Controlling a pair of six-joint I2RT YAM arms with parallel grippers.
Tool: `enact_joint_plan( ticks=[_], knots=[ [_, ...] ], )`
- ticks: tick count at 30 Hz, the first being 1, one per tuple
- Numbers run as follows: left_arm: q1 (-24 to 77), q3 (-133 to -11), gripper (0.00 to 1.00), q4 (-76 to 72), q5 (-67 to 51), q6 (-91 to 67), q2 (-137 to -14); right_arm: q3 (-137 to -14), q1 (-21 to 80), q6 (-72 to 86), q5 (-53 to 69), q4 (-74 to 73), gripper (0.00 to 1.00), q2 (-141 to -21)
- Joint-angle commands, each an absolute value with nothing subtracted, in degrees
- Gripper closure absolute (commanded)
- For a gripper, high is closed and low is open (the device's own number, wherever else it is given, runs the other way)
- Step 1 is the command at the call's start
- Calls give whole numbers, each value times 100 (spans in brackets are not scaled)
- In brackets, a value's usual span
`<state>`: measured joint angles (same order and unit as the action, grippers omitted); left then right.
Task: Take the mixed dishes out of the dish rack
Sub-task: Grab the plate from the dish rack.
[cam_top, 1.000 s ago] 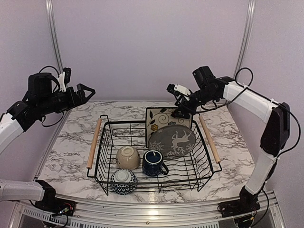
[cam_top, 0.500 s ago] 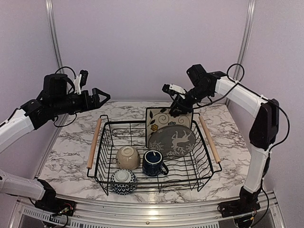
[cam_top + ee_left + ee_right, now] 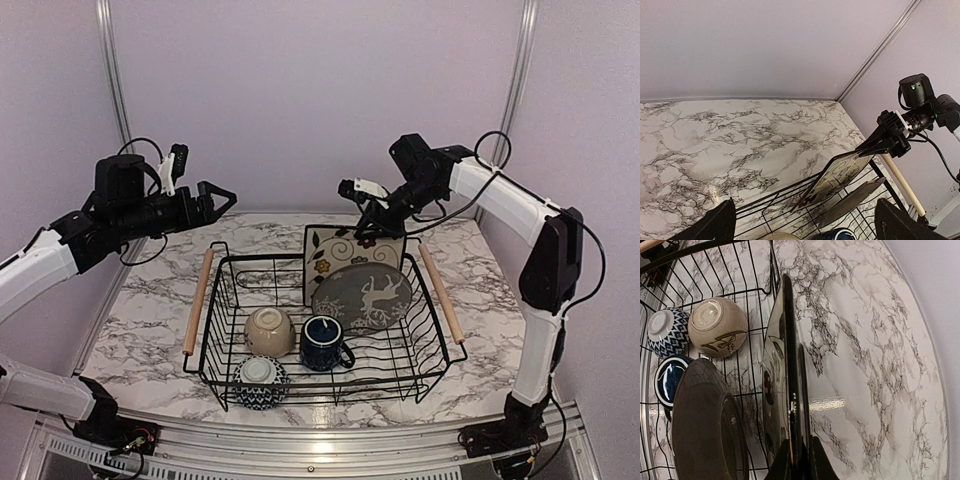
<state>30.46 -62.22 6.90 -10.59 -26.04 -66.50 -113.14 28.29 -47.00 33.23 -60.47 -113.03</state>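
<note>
Ceramic, likely stiff, slick, breakable.
My right gripper (image 3: 799,444) pinches the square cream floral plate (image 3: 775,385) by its top rim; left gripper (image 3: 218,200) gapes.

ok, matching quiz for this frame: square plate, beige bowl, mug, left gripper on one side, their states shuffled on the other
1 square plate
2 beige bowl
3 mug
4 left gripper

A open, holding nothing
B upside down in the rack
C top edge pinched by the right gripper

Pairs: 1-C, 2-B, 3-B, 4-A
</note>
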Motion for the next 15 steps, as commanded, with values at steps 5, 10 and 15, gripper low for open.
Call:
enact_joint_plan(
  ticks=[5,10,15],
  knots=[
    [3078,-5886,1,215,-1148,-2704,-6656,-11522,2907,-5044,3423,-6312,100,-11160],
    [3090,-5886,1,146,-1156,-2733,-6727,-11651,2912,-5253,3391,-6333,100,-10997],
    [3094,-5915,1,123,-1161,-2725,-6776,-11723,2906,-5286,3450,-6364,100,-10873]
  ],
)
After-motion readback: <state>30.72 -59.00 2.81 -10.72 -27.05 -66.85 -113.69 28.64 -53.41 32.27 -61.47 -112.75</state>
